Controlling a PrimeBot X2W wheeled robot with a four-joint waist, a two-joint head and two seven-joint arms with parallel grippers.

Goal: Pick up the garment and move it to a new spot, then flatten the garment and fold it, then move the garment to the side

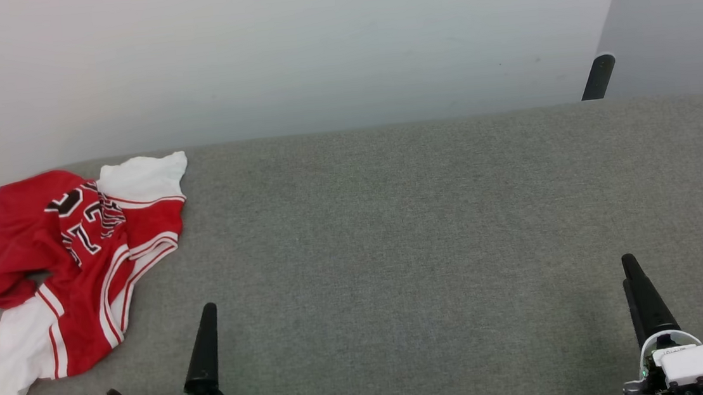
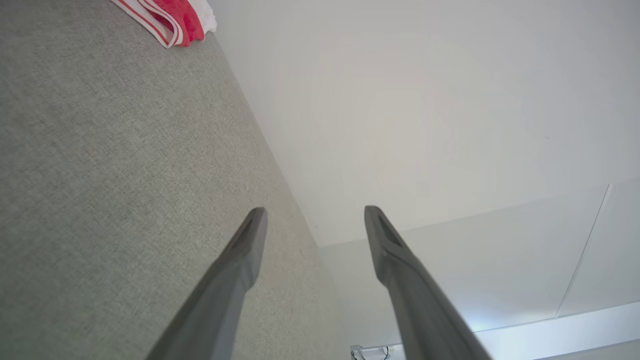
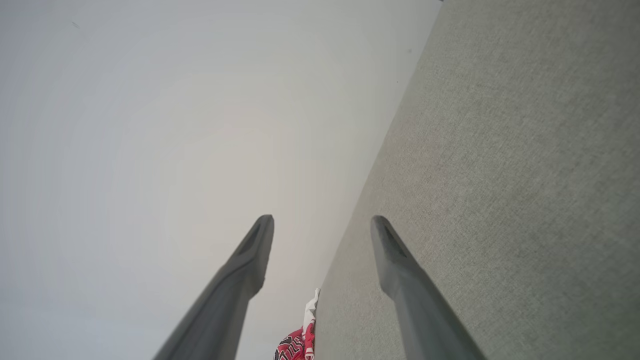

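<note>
The garment, a red jersey T-shirt with white sleeves and black lettering, lies crumpled at the far left of the grey table. Its striped edge shows at the top left of the left wrist view as the garment, and a scrap of the garment shows low in the right wrist view. My left gripper rests at the lower left, a little right of the shirt's near end, apart from it. My right gripper rests at the lower right, far from the shirt. In both wrist views the left gripper and right gripper stand open and empty.
A pale wall runs behind the table's far edge. A dark post stands past the far right corner beside a light panel. The table's left edge lies just beyond the shirt.
</note>
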